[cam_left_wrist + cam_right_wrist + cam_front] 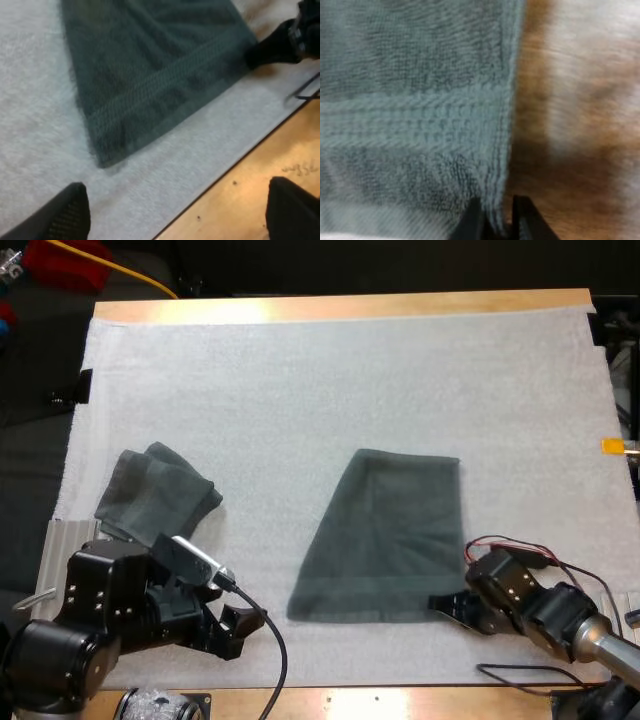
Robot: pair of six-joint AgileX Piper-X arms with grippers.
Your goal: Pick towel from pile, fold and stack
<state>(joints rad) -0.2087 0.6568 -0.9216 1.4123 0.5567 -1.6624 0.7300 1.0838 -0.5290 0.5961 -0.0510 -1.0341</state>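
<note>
Flat towel point(385, 540): we see it spread on the mat point(300, 390), around the middle and toward the near side. It is narrower at its far end, and a woven band runs along its near hem.
Crumpled towel point(155, 490): bunched at the mat's left side, well apart from the flat towel and just beyond our left arm.
Left end effector point(240, 630): over the near part of the mat, between the two towels. It is near the flat towel's near left corner but clear of it.
Left fingers point(70, 215): they stand wide apart with nothing between them. Below them we see bare mat and the wood of the counter point(340, 306).
Right end effector point(445, 604): low on the mat at the flat towel's near right corner, touching the cloth.
Right fingers point(525, 220): drawn almost together, with the flat towel's side edge pinched between them close to the woven band. We see the cloth pressed from both sides.
Left wrist view: our right end effector shows at that same corner, and the hem there lies flat on the mat.
</note>
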